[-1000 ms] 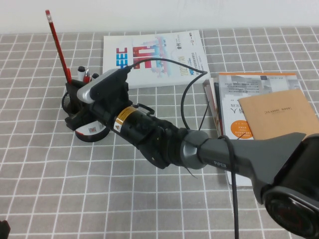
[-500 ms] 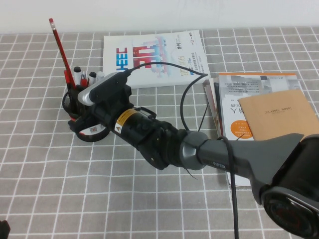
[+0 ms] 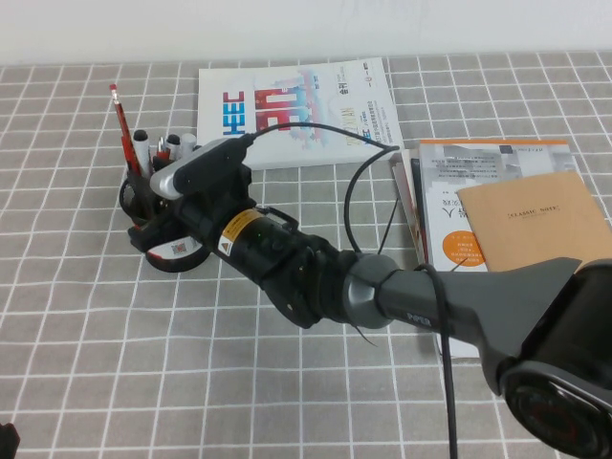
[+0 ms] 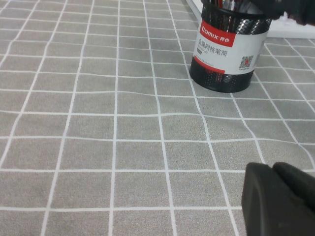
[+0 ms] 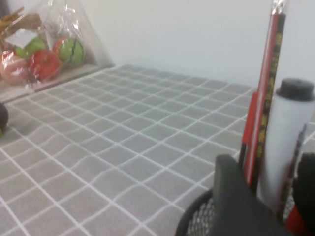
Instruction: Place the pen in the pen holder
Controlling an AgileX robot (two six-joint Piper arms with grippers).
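The pen [image 3: 121, 120], a thin dark-red stick with a pale tip, stands tilted in the pen holder [image 3: 130, 198], a black mesh cup at the table's left. The cup's white red-edged label shows in the left wrist view [image 4: 229, 49]. My right gripper [image 3: 148, 196] hovers over the cup's rim, open, its fingers either side of the pen [image 5: 268, 83] and a white capped marker [image 5: 285, 142], gripping neither. The cup's mesh rim [image 5: 197, 216] lies just below. My left gripper [image 4: 273, 169] is shut and empty, low over the cloth near the table's front left.
A white booklet [image 3: 296, 110] lies behind the right arm. A stack of books [image 3: 449, 206] with a brown notebook [image 3: 535, 220] on top sits at the right. A bag of toy fruit [image 5: 44, 49] stands off the table's left side. A black cable [image 3: 359, 172] loops over the arm.
The pen has slid down into the holder; its top is now much lower. The right gripper has stayed over the cup.
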